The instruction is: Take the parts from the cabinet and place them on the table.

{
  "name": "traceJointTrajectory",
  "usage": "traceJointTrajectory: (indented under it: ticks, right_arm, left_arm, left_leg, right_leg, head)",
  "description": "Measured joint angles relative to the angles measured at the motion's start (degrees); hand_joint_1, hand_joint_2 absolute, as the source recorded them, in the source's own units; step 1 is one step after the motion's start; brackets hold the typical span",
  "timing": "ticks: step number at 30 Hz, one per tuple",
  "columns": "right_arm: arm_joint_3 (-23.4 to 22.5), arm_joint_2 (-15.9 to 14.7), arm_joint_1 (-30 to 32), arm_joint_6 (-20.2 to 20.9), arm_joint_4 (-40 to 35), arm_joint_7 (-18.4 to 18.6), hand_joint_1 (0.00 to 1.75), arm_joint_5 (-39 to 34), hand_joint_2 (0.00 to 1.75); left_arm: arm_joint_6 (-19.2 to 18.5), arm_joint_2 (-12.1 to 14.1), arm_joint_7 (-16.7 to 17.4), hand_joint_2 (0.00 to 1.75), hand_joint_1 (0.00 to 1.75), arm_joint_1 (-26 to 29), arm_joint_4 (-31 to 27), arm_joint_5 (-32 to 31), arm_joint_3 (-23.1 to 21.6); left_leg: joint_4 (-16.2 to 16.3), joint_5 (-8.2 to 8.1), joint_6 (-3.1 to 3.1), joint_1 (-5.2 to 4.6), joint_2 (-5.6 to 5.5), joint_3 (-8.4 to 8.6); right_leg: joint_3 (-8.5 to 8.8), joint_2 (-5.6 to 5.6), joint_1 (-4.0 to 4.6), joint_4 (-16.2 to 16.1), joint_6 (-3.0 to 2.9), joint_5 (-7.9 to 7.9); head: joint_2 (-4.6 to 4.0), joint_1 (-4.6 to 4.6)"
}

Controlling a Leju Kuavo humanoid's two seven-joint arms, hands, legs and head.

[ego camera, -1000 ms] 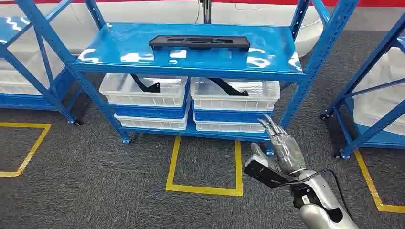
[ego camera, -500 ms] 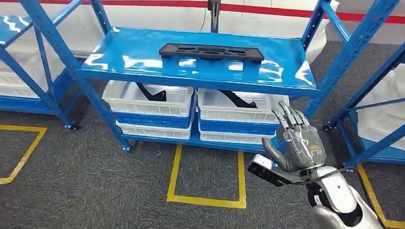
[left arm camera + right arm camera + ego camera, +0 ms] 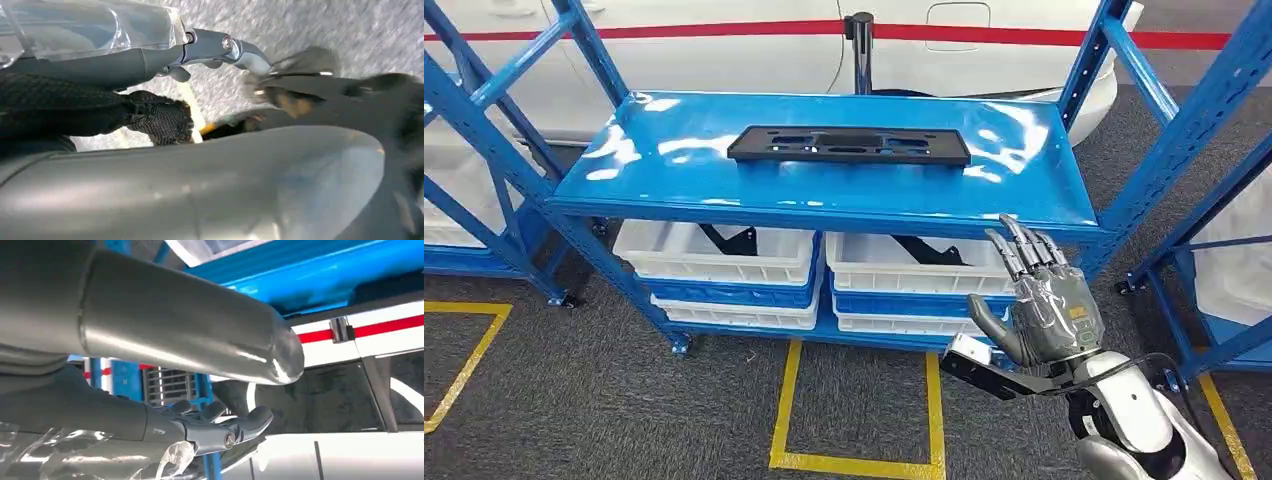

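The head camera has tilted up since 0.5 s ago, so the blue rack (image 3: pixel 824 205) sits lower in view. The flat black part (image 3: pixel 849 145) lies on its top shelf. The right hand (image 3: pixel 1039 305) has risen slightly, fingers (image 3: pixel 1024 245) straight, slightly spread, holding nothing, below the shelf's front edge. The left hand's (image 3: pixel 200 50) state cannot be told. 2 white bins (image 3: pixel 714 255) hold black brackets (image 3: pixel 729 240).

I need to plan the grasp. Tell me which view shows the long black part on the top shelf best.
Head view: the long black part lies whole and unobstructed on the blue top shelf. The right wrist view catches blue shelving from below, not the part's face. The left wrist view faces the floor.
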Motion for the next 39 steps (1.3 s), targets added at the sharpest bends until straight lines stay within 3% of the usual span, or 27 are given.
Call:
traceJointTrajectory:
  ticks: [7, 9, 10, 11, 12, 13, 14, 15, 17, 18, 19, 20, 21, 22, 24, 25, 26, 27, 28, 29, 32, 33, 34, 35, 36, 37, 39]
  right_arm:
    - [0.1, 0.0, 0.0, -0.1, 0.0, 0.0, 0.0, -0.1, 0.0]
    - [0.5, 0.0, 0.0, -0.2, 0.0, 0.0, 0.0, -0.2, 0.0]
    - [1.0, 0.0, -0.1, -0.3, 0.0, 0.0, 0.0, -0.5, 0.0]
    - [1.2, -0.2, -0.9, -0.7, -0.5, 0.1, 0.0, -0.7, 0.0]
    - [1.2, -0.2, -0.9, -0.8, -0.5, 0.1, 0.0, -0.7, 0.0]
    - [1.4, -0.2, -1.0, -1.0, -0.5, 0.1, 0.0, -0.8, 0.0]
    - [1.6, -0.2, -1.0, -1.0, -0.5, 0.1, 0.0, -0.9, 0.0]
    - [1.8, -0.3, -1.0, -1.1, -0.5, 0.1, 0.0, -1.1, 0.0]
    - [2.2, -0.5, -0.9, -1.1, -0.5, 0.2, 0.0, -1.2, 0.0]
    - [2.3, -0.6, -0.9, -1.1, -0.5, 0.2, 0.0, -1.2, 0.0]
    - [2.4, -0.7, -0.9, -1.1, -0.5, 0.3, 0.0, -1.2, 0.0]
    - [2.4, -0.9, -0.9, -1.1, -0.5, 0.3, 0.0, -1.2, 0.0]
    - [2.5, -0.9, -0.8, -1.1, -0.5, 0.3, 0.0, -1.3, 0.0]
    - [2.6, -0.9, -0.8, -1.2, -0.5, 0.3, 0.0, -1.3, 0.0]
    - [2.9, -1.0, -0.8, -1.3, -0.5, 0.3, 0.0, -1.4, 0.0]
    - [2.9, -1.0, -0.9, -1.4, -0.6, 0.3, 0.0, -1.4, 0.0]
    - [2.9, -1.1, -1.2, -1.4, -0.7, 0.3, 0.0, -1.7, 0.0]
    - [2.9, -1.1, -1.3, -1.5, -0.8, 0.3, 0.0, -1.9, 1.75]
    - [2.9, -1.1, -1.3, -1.5, -0.8, 0.3, 0.0, -2.0, 1.75]
    - [2.9, -1.1, -1.2, -1.5, -0.8, 0.3, 0.0, -2.3, 1.75]
    - [3.0, -1.1, -1.1, -1.5, -0.8, 0.3, 0.0, -2.6, 1.75]
    - [3.1, -1.1, -1.1, -1.4, -0.8, 0.2, 0.0, -3.1, 1.75]
    - [3.2, -1.1, -0.9, -1.4, -0.8, 0.0, 0.0, -3.1, 1.75]
    - [3.4, -1.1, -0.8, -1.4, -0.8, -0.1, 0.0, -3.3, 1.75]
    - [3.5, -1.1, -0.7, -1.4, -0.8, -0.1, 0.0, -3.5, 1.75]
    - [3.7, -1.1, -0.4, -1.2, -0.7, -0.1, 0.0, -3.6, 1.75]
    - [4.1, -1.0, -0.3, -1.1, -0.6, -0.2, 0.0, -3.8, 1.75]
  left_arm:
    - [0.0, 0.0, 0.0, 0.0, 0.0, 0.0, 0.0, 0.0, 0.0]
    - [0.0, 0.0, 0.0, 0.0, 0.0, 0.2, 0.0, 0.0, 0.0]
    - [0.1, 0.1, 0.4, 0.0, 0.0, 0.4, 0.0, 0.0, 0.0]
    - [0.0, 0.1, 0.7, 0.0, 0.0, -0.5, 0.0, 0.0, 0.0]
    - [0.0, 0.1, 0.7, 0.0, 0.0, -0.5, 0.0, 0.0, 0.0]
    - [0.0, 0.0, 0.8, 0.0, 0.0, -0.4, 0.0, 0.0, 0.0]
    - [0.0, 0.0, 0.8, 0.0, 0.0, -0.4, 0.0, 0.0, 0.0]
    - [0.0, 0.0, 0.8, 0.0, 0.0, -0.3, 0.0, -0.1, 0.0]
    - [0.0, 0.0, 0.8, 0.0, 0.0, 0.2, 0.0, 0.0, -0.1]
    - [0.0, 0.0, 0.8, 0.0, 0.0, 0.4, 0.0, 0.0, -0.1]
    - [0.0, 0.0, 0.8, 0.0, 0.0, 0.4, 0.0, 0.0, -0.1]
    - [0.0, 0.0, 0.8, 0.0, 0.0, 0.5, 0.0, 0.0, -0.1]
    - [0.0, -0.1, 0.8, 0.0, 0.0, 0.6, 0.0, -0.1, -0.1]
    - [0.0, -0.1, 0.9, 0.0, 0.0, 0.6, 0.0, -0.1, -0.1]
    - [0.0, -0.1, 0.9, 0.0, 0.0, 0.6, 0.0, -0.2, -0.2]
    - [0.0, -0.1, 0.9, 0.0, 0.0, 0.5, 0.0, -0.2, -0.2]
    - [0.0, -0.1, 0.8, 0.0, 0.0, 0.1, 0.0, -0.4, -0.3]
    - [-0.1, -0.1, 0.7, 0.0, 0.0, 0.0, 0.0, -0.5, -0.3]
    - [-0.1, -0.1, 0.6, 0.0, 0.0, -0.1, 0.0, -0.5, -0.3]
    - [-0.1, -0.1, 0.4, 0.0, 0.0, -0.1, 0.0, -0.5, -0.3]
    - [0.0, 0.0, -0.4, 0.0, 0.0, -0.2, 0.0, -0.5, -0.3]
    - [0.0, 0.0, -0.4, 0.0, 0.0, -0.1, 0.0, -0.5, -0.3]
    - [0.0, 0.0, -0.4, 0.0, 0.0, -0.1, 0.0, -0.5, -0.3]
    - [0.0, 0.0, -0.4, 0.0, 0.0, -0.1, 0.0, -0.5, -0.3]
    - [0.0, 0.0, -0.4, 0.0, 0.0, -0.1, 0.0, -0.7, -0.3]
    - [0.0, 0.0, -0.4, 0.0, 0.0, 0.2, 0.0, -0.8, -0.3]
    - [0.0, 0.1, -0.4, 0.0, 0.0, 0.1, 0.0, -0.9, -0.3]
  left_leg:
    - [-1.1, -0.31, -0.05, 0.01, 0.02, -0.55]
    - [-8.9, 5.96, 0.02, 0.03, 0.25, -1.15]
    - [-14.4, 19.39, 0.78, -0.45, 0.53, -0.75]
    - [-15.3, 16.53, 2.77, -0.47, -0.04, 3.73]
    - [-15.6, 15.81, 3.16, -0.42, 0.2, 4.91]
    - [-16.0, 15.05, 3.52, -0.47, 0.26, 6.06]
    - [-16.3, 14.45, 3.87, -0.49, 0.26, 7.11]
    - [-16.7, 13.64, 3.95, -0.51, 0.08, 8.36]
    - [-17.4, 11.88, 4.09, -0.58, -0.54, 10.87]
    - [-17.6, 10.94, 4.06, -0.61, -0.75, 12.14]
    - [-17.8, 9.88, 3.99, -0.64, -0.86, 13.47]
    - [-17.8, 8.71, 3.88, -0.67, -0.87, 14.73]
    - [-17.9, 7.49, 3.76, -0.64, -0.83, 15.29]
    - [-17.7, 6.1, 3.59, -0.95, -0.84, 16.89]
    - [-19.5, 4.33, 3.0, -1.14, -0.84, 20.17]
    - [-17.8, 6.02, 2.78, -1.34, -0.69, 20.26]
    - [-13.8, 7.8, 2.67, -1.37, -0.69, 18.2]
    - [-8.2, 10.26, 2.1, -1.15, -0.42, 14.94]
    - [-3.3, 10.77, 1.63, -1.03, -0.27, 11.47]
    - [-0.5, 9.18, 1.34, -0.84, -0.26, 8.48]
    - [0.4, -1.4, 0.74, -0.42, -0.19, 2.3]
    - [-1.3, -2.57, 0.7, -0.3, -0.16, 1.27]
    - [-4.1, -1.34, 0.73, -0.25, -0.14, 0.83]
    - [-8.1, 2.28, 0.8, -0.25, -0.12, 0.83]
    - [-12.0, 8.59, 0.97, -0.26, -0.09, 0.85]
    - [-14.6, 17.2, 1.33, -0.47, 0.0, 0.63]
    - [-14.5, 18.09, 2.07, -0.91, -0.14, 1.36]
  right_leg:
    - [0.78, 0.01, -0.07, 0.0, 0.07, -0.61]
    - [3.72, -0.02, -0.28, -0.1, 0.5, -3.01]
    - [5.93, 0.73, -0.09, -0.2, 1.34, -5.26]
    - [6.25, 0.51, -0.22, 4.0, 2.99, -2.54]
    - [3.77, -0.01, -0.26, 8.9, 3.16, -0.46]
    - [0.3, -0.18, -0.21, 13.3, 3.03, 0.18]
    - [-2.89, -0.18, 0.0, 16.3, 3.0, -0.87]
    - [-6.04, -0.18, 0.15, 18.2, 2.97, -3.7]
    - [-10.38, -0.17, 0.35, 17.5, 2.89, -9.88]
    - [-11.76, -0.17, 0.48, 15.6, 2.77, -11.32]
    - [-12.7, -0.18, 0.66, 12.3, 2.44, -10.49]
    - [-13.12, -0.18, 0.95, 8.0, 1.85, -6.02]
    - [-13.06, -0.47, 1.26, 3.1, 1.24, 3.1]
    - [-12.64, -0.53, 1.52, 0.6, 1.06, 10.19]
    - [-10.73, -0.4, 1.83, 1.3, 0.99, 8.92]
    - [-10.13, -0.27, 1.36, 1.1, 0.59, 8.12]
    - [-9.0, -0.24, 1.09, 1.1, 0.34, 7.82]
    - [-8.22, -0.34, 1.03, 1.0, -0.12, 7.31]
    - [-7.38, -0.24, 0.98, 0.8, -0.61, 6.45]
    - [-6.59, -0.15, 0.93, 0.7, -0.74, 5.79]
    - [-3.76, 0.22, 0.44, 0.6, -0.58, 3.09]
    - [-2.59, 0.23, 0.34, 0.6, -0.42, 2.11]
    - [-1.47, 0.22, 0.25, 0.6, -0.25, 1.16]
    - [-0.17, 0.21, 0.21, 0.6, 0.01, 0.16]
    - [0.83, 0.16, 0.19, 0.5, 0.15, -0.73]
    - [1.53, 0.3, 0.32, 0.7, 0.39, -1.47]
    - [1.72, 0.75, 0.45, 0.4, 1.41, -2.53]
  head:
    - [0.0, 0.0]
    - [0.0, -0.02]
    - [0.0, -0.04]
    - [0.0, 0.04]
    - [0.0, 0.37]
    - [0.0, 0.39]
    - [0.0, 0.39]
    - [0.0, 0.44]
    - [0.0, 0.44]
    - [0.0, 0.46]
    - [0.0, 0.44]
    - [0.0, 0.46]
    - [0.0, 0.48]
    - [0.0, 0.26]
    - [0.0, 0.35]
    - [0.0, 0.39]
    - [0.0, 0.09]
    - [0.0, 0.24]
    - [0.0, 0.13]
    - [0.0, 0.15]
    - [0.0, 0.15]
    - [0.0, 0.15]
    - [0.0, 0.15]
    - [0.0, 0.15]
    - [0.0, 0.13]
    - [0.0, 0.11]
    - [0.0, 0.2]
